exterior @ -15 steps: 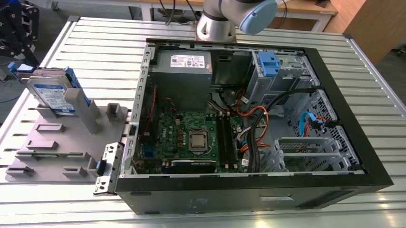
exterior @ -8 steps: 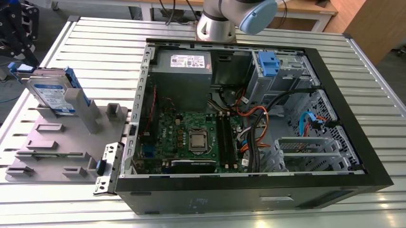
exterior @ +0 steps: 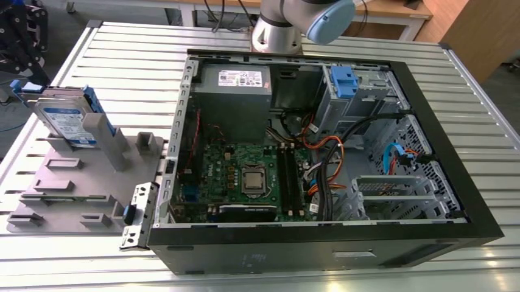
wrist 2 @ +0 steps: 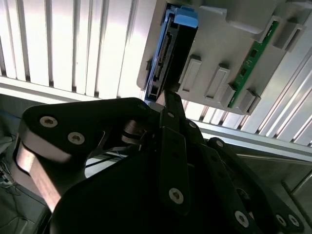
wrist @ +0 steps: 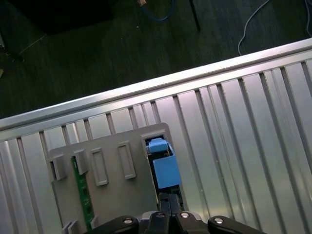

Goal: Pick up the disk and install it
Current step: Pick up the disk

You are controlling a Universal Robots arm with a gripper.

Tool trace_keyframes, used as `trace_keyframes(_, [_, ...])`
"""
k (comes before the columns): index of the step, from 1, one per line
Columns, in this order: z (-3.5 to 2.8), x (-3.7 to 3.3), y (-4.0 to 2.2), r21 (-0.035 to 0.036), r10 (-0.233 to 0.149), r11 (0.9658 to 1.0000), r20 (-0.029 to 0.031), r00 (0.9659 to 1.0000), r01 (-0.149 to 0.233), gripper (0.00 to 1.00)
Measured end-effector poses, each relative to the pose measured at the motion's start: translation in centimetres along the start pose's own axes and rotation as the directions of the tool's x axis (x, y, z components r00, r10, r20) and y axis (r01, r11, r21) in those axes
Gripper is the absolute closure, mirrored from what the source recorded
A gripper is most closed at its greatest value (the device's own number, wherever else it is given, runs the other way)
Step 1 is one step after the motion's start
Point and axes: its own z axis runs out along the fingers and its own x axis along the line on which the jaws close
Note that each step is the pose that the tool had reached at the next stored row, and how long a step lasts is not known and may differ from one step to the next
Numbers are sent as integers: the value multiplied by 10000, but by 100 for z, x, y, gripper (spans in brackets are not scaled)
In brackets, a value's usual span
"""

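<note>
In the exterior view, the disk (exterior: 69,121) stands on edge in a slot of a grey holder (exterior: 73,204). The holder sits by the table's (exterior: 130,55) edge at the exterior view's left, apart from the open computer case (exterior: 325,252). Standing upright likely leaves the disk's top end free for grasping. The gripper (exterior: 33,70) hangs just above it.

In the second wrist view the gripper (wrist 2: 168,100) meets the disk's (wrist 2: 165,53) near end; it is shut, but whether the disk is clamped, I cannot tell.

In the first wrist view the gripper (wrist: 168,201) lines up along the disk's (wrist: 165,170) thin edge. A green circuit board (wrist: 79,185) stands in the same holder, well apart from the disk.

The exterior view looked down on the whole bench (exterior: 122,55); both wrist views rode close behind the pincer (wrist 2: 169,102), sharing the grey holder (wrist: 117,195) beyond it.
</note>
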Motion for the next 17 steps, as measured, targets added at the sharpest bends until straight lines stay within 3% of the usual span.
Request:
trace_keyframes(3, [7,0,0,36,-152,9999,3,9999,152,89])
trace_keyframes(8, [29,0,-2,213,-477,9986,39,9989,476,89])
trace_keyframes(17, [40,-4,-19,209,-896,9958,27,9960,895,89])
